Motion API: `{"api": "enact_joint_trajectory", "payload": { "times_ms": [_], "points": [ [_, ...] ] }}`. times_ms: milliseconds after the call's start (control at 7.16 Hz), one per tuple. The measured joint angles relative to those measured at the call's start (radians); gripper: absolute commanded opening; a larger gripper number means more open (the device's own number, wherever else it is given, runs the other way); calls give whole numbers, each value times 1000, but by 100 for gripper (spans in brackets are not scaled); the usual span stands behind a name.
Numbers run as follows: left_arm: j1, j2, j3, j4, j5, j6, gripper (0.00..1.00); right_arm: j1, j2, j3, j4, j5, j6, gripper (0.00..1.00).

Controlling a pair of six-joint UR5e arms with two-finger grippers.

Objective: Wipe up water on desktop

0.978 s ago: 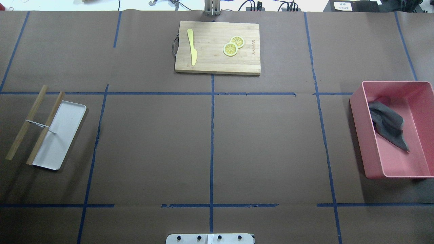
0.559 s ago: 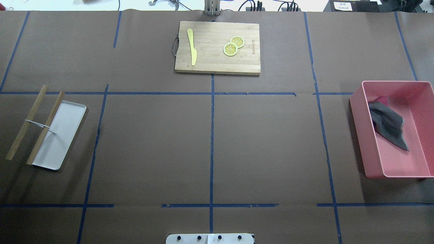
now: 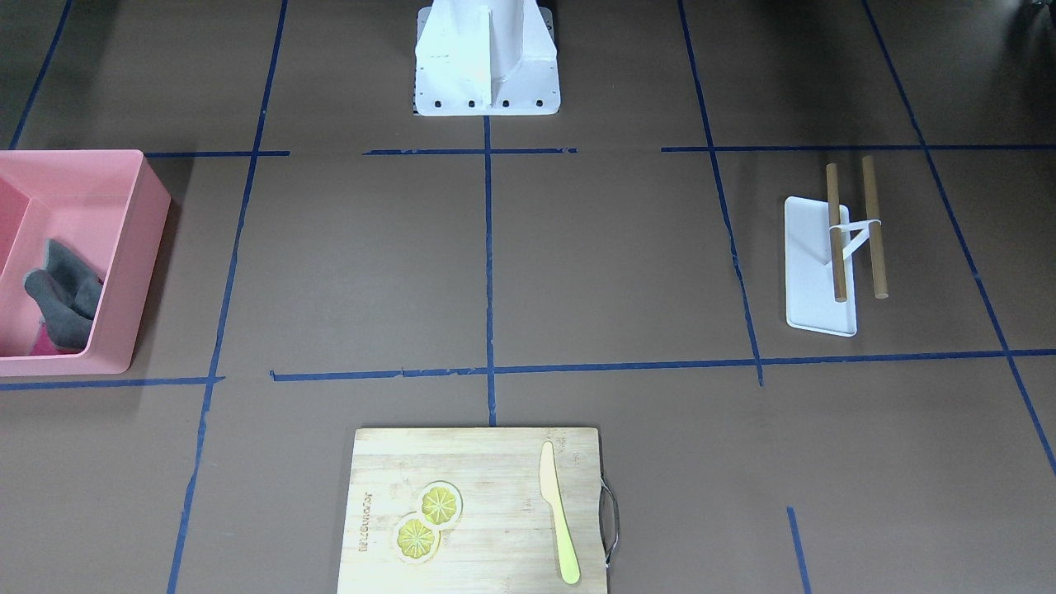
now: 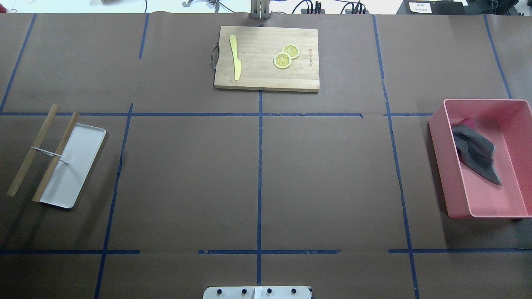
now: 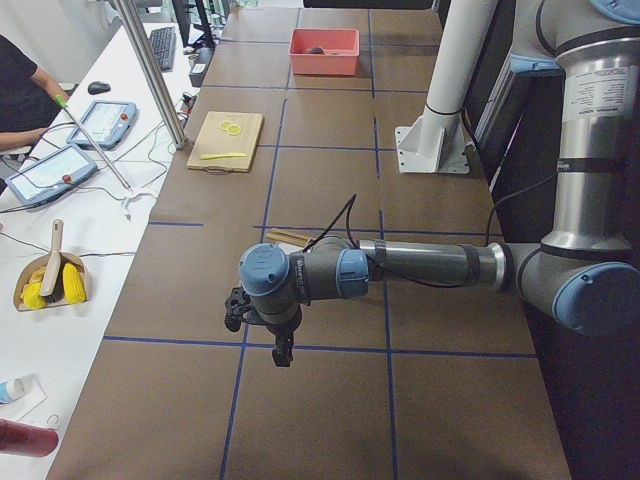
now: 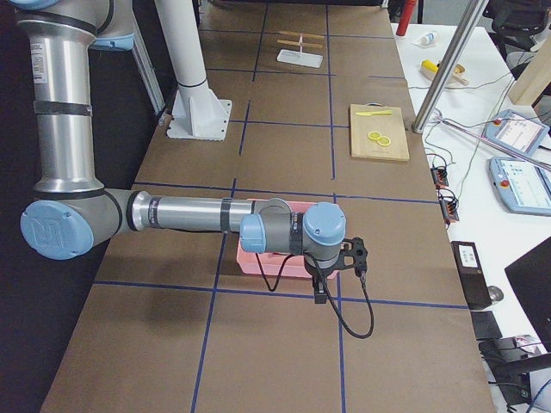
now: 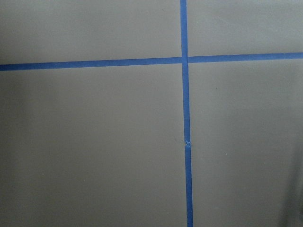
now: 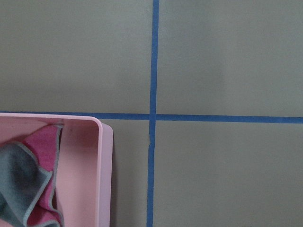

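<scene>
The desktop (image 4: 187,174) is matte brown with blue tape lines; I see no water on it in any view. A grey and pink cloth (image 4: 474,151) lies in a pink bin (image 4: 440,166) at the right edge, and also shows in the right wrist view (image 8: 19,175). My left gripper (image 5: 281,350) hangs over the desktop near a tape line and shows only in the exterior left view; I cannot tell whether it is open or shut. My right gripper (image 6: 319,291) hangs beside the bin (image 6: 258,262) and shows only in the exterior right view; I cannot tell its state.
A bamboo cutting board (image 4: 257,79) with a yellow knife (image 4: 235,58) and lemon slices (image 4: 282,60) lies at the far middle. A white tray (image 4: 79,162) with two wooden sticks (image 4: 56,158) lies at the left. The robot base (image 3: 487,58) stands at the near edge.
A pink patch at the far end of the cloth now shows brighter than a second ago. Nothing else on the desktop has moved.
</scene>
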Motion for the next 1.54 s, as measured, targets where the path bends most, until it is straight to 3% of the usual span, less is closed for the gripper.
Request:
{"api": "enact_joint_trajectory", "payload": {
  "times_ms": [838,1536],
  "points": [
    [0,-4,79,-74,2,-3,100,1,1,-3,-1,22,6,100],
    [0,-9,82,-81,8,-6,100,1,1,-2,1,20,1,100]
  ]
}}
